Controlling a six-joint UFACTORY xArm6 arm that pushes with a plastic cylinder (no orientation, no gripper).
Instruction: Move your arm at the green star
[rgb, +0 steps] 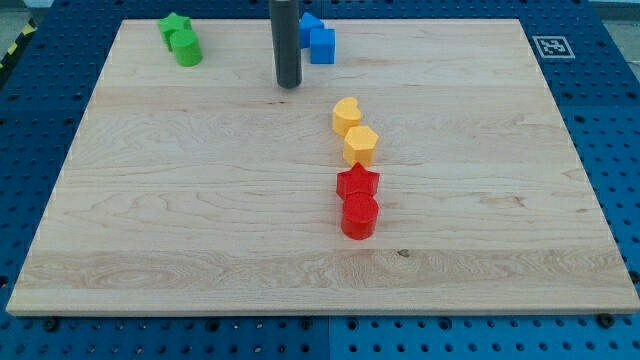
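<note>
The green star (174, 25) lies at the view's top left of the wooden board (200, 200), touching a green round block (186, 47) just below it. My tip (289, 84) rests on the board near the top middle, well to the right of the green star and slightly lower. It touches no block.
Two blue blocks (317, 40) sit right of the rod at the top. A yellow heart (346, 115) and yellow hexagon (360, 145) lie in the middle, with a red star (357, 183) and red round block below them.
</note>
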